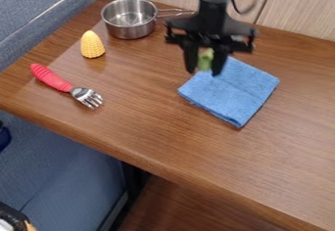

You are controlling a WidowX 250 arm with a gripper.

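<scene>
The black gripper (pixel 204 71) hangs down from the top of the camera view, over the upper left corner of a folded blue cloth (pixel 237 92). Between its two fingers it holds a small green object (pixel 205 60), partly hidden by them. What the green object is, I cannot tell. The cloth lies flat on the wooden table, below and to the right of the gripper.
A metal saucepan (pixel 131 28) stands at the back left, its handle pointing right. Nearby is a yellow corn piece (pixel 92 45), upright. A red-handled fork (pixel 54 79) lies near the table's left edge (pixel 98 146). Blue seating borders the table.
</scene>
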